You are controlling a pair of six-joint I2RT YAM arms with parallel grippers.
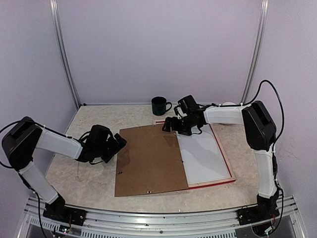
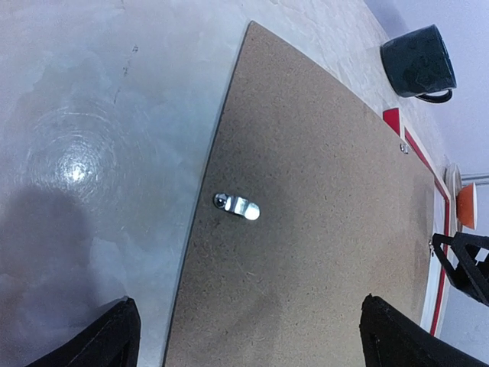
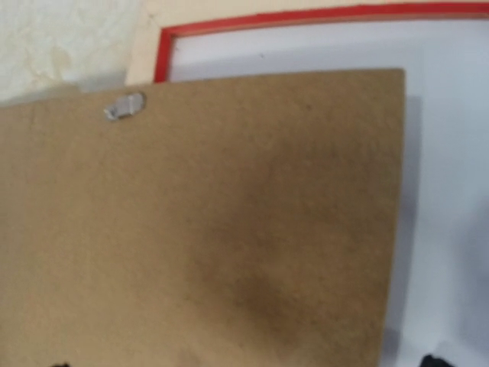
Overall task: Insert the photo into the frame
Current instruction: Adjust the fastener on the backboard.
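The frame lies face down at the right, with a red edge and a pale wood back; it also shows in the left wrist view and the right wrist view. A plain white sheet lies inside it; no print shows, so I cannot tell if it is the photo. A brown backing board lies flat, overlapping the frame's left part. My left gripper is open and empty over the board's left edge. My right gripper is open above the board's far right corner.
A dark mug stands behind the frame and shows in the left wrist view. A white and orange object sits at the back right. Metal turn clips are on the board. Walls close the back and sides.
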